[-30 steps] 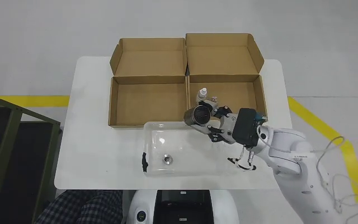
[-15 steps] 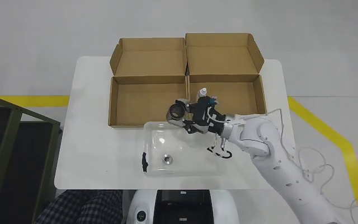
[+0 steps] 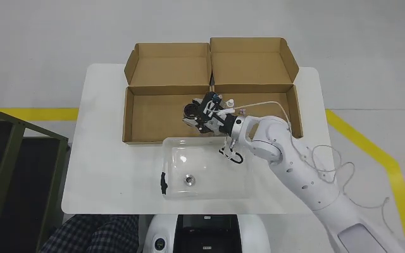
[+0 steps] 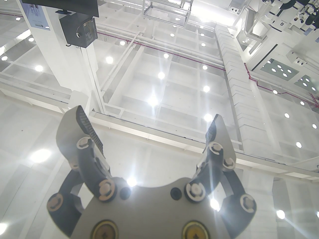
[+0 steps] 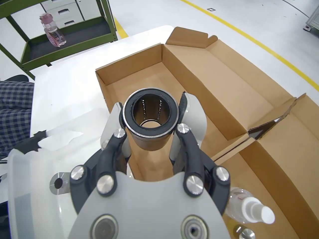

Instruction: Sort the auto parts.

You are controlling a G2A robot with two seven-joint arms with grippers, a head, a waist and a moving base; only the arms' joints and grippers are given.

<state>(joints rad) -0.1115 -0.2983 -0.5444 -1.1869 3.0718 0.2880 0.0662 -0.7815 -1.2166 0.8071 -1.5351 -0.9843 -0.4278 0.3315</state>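
Right gripper [image 5: 151, 105]: swung from bin [image 3: 166, 166] edge to over left box [image 3: 158, 117], clamped on one bearing [image 5: 152, 139].
Left gripper [image 4: 147, 115]: spread wide, empty.
Boxes [image 3: 266, 104]: two.
Bin: one metal part [image 3: 188, 180].

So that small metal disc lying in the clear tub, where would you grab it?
Probably by its outer rim, coming straight down from above. The small metal disc lies flat on the floor of the clear tub, hole up and clear of the walls, so opposite edges look free.
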